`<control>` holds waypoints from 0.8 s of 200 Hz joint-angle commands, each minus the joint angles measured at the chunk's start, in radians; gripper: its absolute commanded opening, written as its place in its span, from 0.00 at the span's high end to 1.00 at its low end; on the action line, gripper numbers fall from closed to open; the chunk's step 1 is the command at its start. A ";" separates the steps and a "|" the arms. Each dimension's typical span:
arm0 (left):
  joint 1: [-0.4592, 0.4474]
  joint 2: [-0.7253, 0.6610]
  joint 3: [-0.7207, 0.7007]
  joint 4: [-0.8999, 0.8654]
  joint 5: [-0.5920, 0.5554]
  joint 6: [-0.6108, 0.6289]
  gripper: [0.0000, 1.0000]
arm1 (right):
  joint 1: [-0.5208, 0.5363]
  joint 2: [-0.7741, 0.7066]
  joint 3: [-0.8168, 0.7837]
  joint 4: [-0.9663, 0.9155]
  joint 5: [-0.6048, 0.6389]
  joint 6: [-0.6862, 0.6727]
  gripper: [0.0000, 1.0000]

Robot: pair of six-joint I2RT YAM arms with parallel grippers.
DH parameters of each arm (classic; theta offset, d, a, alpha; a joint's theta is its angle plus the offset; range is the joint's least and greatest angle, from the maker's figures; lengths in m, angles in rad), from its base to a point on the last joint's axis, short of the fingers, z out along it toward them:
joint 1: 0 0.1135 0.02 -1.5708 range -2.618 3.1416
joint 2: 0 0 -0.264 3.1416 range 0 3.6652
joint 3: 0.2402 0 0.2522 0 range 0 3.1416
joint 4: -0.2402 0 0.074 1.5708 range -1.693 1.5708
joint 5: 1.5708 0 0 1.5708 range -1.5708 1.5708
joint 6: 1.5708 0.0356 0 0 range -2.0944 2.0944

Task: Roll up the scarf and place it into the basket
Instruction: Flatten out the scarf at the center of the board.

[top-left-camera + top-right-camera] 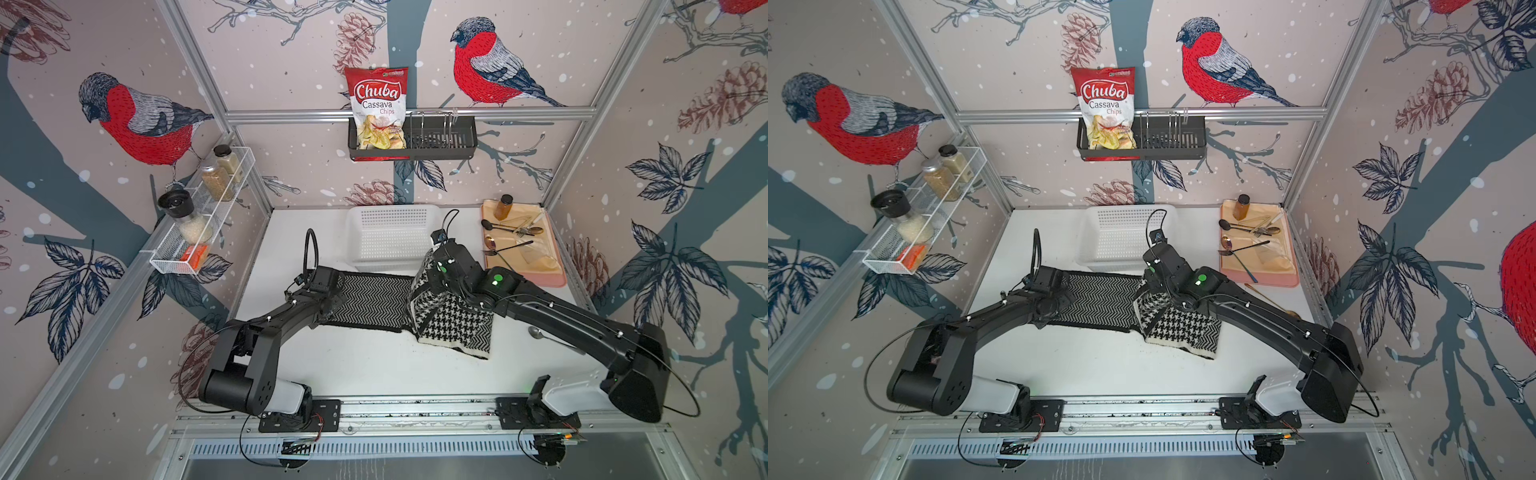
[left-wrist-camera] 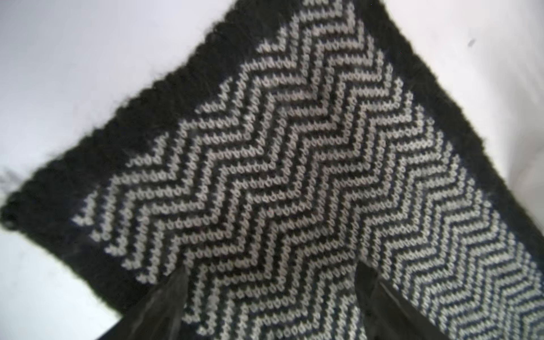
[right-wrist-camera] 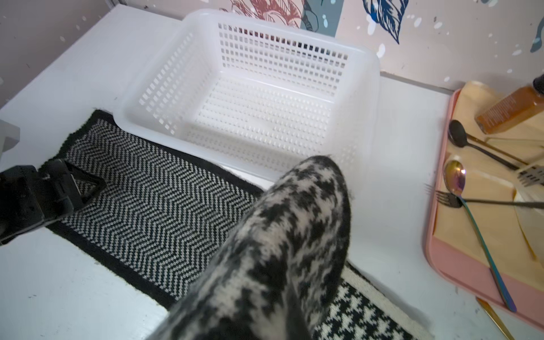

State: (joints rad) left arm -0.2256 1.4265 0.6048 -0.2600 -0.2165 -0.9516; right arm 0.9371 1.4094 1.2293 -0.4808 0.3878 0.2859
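Nearest, a broad stretch of bare white tabletop (image 1: 374, 374) between the front rail and the scarf (image 1: 374, 299), with room to move on that side. Further right on it, a lone spoon (image 1: 536, 332) beside the right arm, apart from the cloth.

Next, the scarf itself. Runs left to right across the tabletop, long axis parallel to the front rail. Lies flat at left and middle, herringbone zigzag up, black border along both long sides and across the left end. Turns over to houndstooth at the right. Rises there into a steep peak, then drops to a folded end flat on the tabletop, skewed toward the near right, with a zigzag band and a cream edge nearest.

Over the left end, the left pincer (image 2: 270, 272). Stands with jaws wide apart, one finger on either side of a strip of zigzag, nothing clamped. Hard to tell whether the tips touch the knit. At the peak, the right pincer (image 1: 434, 272), closed tight on the lifted cloth, fingers out of sight under houndstooth in the right wrist view.

Just behind, the basket (image 1: 357, 237), white and perforated, open side up. Sits with its front wall right against the scarf's far black border. Right of it, near the peak but apart, a pink tray (image 1: 552, 280) with cutlery and a bottle, tight to the right wall.
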 commanded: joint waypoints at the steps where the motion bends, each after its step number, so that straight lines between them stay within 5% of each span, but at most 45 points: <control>1: -0.022 -0.062 -0.043 -0.221 0.106 -0.073 0.10 | 0.013 0.026 0.035 -0.016 0.009 -0.049 1.00; 26: -0.092 -0.252 0.052 -0.236 0.155 -0.026 0.04 | 0.044 0.006 0.016 0.018 -0.022 -0.078 1.00; 59: -0.100 -0.409 0.002 0.240 0.561 -0.019 0.03 | 0.006 -0.174 -0.158 0.132 -0.033 0.026 1.00; 93: -0.181 -0.290 0.060 0.376 0.735 0.005 0.03 | -0.160 -0.325 -0.439 0.137 -0.152 0.310 1.00; 160: -0.373 0.047 0.123 0.524 0.778 0.001 0.03 | -0.173 -0.417 -0.798 0.191 -0.138 0.651 1.00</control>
State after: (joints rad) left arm -0.5545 1.3800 0.6876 0.1757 0.5068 -0.9611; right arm 0.7681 1.0004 0.4824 -0.3454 0.2512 0.7937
